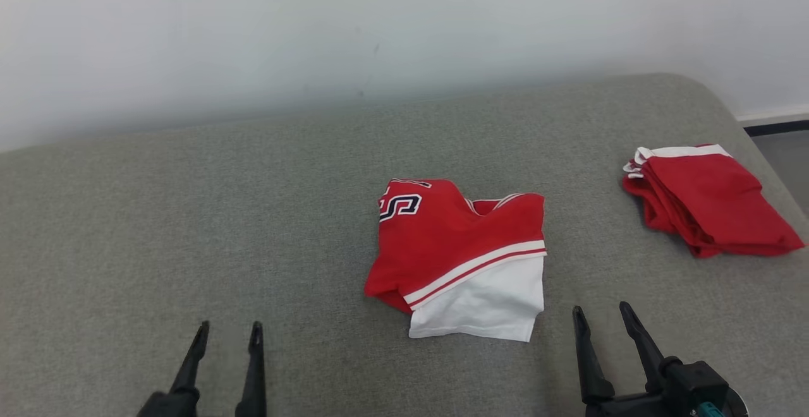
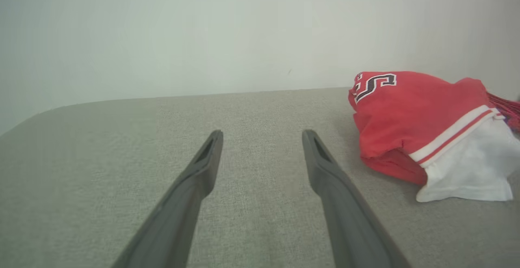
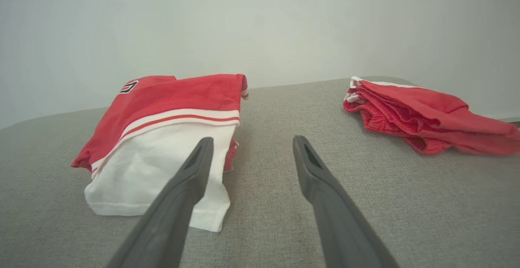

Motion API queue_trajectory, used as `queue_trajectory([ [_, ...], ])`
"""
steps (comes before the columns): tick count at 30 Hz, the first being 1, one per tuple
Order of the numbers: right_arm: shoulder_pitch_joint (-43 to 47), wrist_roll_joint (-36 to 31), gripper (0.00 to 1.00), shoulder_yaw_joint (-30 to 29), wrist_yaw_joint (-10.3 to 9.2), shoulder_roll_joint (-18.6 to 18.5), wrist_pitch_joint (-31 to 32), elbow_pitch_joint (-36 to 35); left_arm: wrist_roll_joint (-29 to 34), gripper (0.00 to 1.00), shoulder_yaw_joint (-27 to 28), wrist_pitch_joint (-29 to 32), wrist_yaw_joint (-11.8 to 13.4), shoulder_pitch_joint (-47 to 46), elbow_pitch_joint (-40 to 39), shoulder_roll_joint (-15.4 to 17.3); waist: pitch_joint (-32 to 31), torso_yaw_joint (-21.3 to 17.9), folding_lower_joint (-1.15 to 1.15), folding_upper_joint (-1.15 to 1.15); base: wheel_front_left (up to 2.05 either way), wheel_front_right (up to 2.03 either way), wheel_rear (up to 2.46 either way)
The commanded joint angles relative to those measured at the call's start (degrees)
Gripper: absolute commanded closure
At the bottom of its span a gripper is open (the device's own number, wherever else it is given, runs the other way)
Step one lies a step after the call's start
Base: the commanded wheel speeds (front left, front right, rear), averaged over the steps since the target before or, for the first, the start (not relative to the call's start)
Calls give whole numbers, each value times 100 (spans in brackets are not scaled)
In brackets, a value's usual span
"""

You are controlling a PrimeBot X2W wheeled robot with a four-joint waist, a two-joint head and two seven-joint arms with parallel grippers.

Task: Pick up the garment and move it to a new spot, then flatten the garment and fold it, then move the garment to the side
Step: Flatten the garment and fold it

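Garment (image 1: 461,259), red over white and folded, lies in the middle of the grey padded surface (image 1: 158,215). My left hand (image 1: 230,325) is open and empty, well apart on the garment's left. My right hand (image 1: 600,308), also open, is near its front right corner. I see another red pile (image 1: 708,199) at the far right.

FREE: wide stretch of grey worktop (image 1: 189,215) lying open on the left | OBSTACLE: folded red-and-white garment (image 1: 461,259) sitting mid-worktop as a low mound | OBSTACLE: red pile (image 1: 708,199) lying at the far right, well apart | GAP: open lane running between them | LIMIT: pale wall (image 1: 316,38) closing off the far edge
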Motion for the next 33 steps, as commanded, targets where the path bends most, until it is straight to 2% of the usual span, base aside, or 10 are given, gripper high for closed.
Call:
queue_trajectory([
  [1, -36, 22, 0, 17, -12, 17, -31, 4, 22, 0, -34, -16, -41, -86, 27, 21, 23, -156, 0, -1, 0, 0, 0],
  [4, -37, 15, 0, 5, -12, 18, -33, 9, -229, 0, -255, 330, -56, -528, 114, 14, 40, -379, 0, -1, 0, 0, 0],
  [8, -56, 30, 0, 27, -12, 18, -37, 25, -445, 0, -578, 1123, -81, -1175, 134, 21, 73, -705, 0, -1, 0, 0, 0],
  [12, -60, 35, 0, 49, -12, 20, -34, 51, -685, 0, -1063, 2058, -77, -1808, 220, 16, 128, -1008, 0, -1, 0, 0, 0],
  [17, -88, 67, 0, 74, -12, 23, -39, 72, -961, 0, -1723, 2875, -81, -2408, 457, 88, 202, -1327, 0, -1, 0, 0, 0],
  [22, -157, 96, 0, 124, -12, 27, -45, 77, -1102, 0, -2160, 3160, -82, -2980, 807, 102, 304, -1547, 0, -1, 0, 0, 0],
  [30, -241, 194, 0, 141, -12, 31, -49, 109, -1130, 0, -2338, 3611, -55, -3662, 1846, 65, 429, -1753, 0, -1, 0, 0, 0],
  [33, -252, 242, 0, 155, -12, 33, -50, 94, -1122, 0, -2345, 3832, 30, -3869, 2157, 64, 445, -1787, 0, -1, 0, 0, 0],
])
